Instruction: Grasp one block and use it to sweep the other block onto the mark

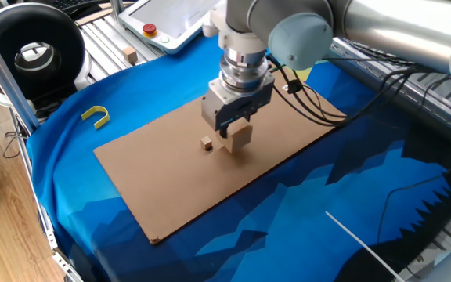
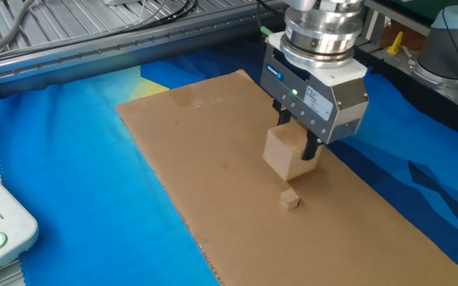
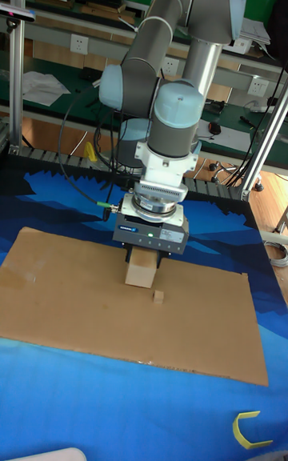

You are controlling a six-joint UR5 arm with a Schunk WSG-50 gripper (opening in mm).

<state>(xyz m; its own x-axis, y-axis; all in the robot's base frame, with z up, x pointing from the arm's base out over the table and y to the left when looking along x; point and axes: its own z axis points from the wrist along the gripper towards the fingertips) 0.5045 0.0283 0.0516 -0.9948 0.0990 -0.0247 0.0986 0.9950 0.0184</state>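
My gripper [image 1: 235,128] [image 2: 296,141] [image 3: 144,254] points straight down and is shut on the top of the large light-tan block [image 1: 239,138] [image 2: 288,155] [image 3: 142,270]. That block's base is at or just above the brown cardboard sheet [image 1: 155,172] [image 2: 197,135] [image 3: 64,293]. The tiny wooden cube [image 1: 206,143] [image 2: 290,199] [image 3: 158,296] lies loose on the sheet a short gap from the held block, not touching it. I cannot make out the mark in any view.
A whitish tape patch [image 2: 205,102] [image 3: 28,275] sits near one end of the cardboard. A yellow hook [image 1: 96,116] [image 3: 250,429] lies on the blue cloth [image 1: 343,196]. A pendant [image 1: 163,23], a small wooden piece [image 1: 131,55] and a black round device [image 1: 34,51] stand beyond the cloth.
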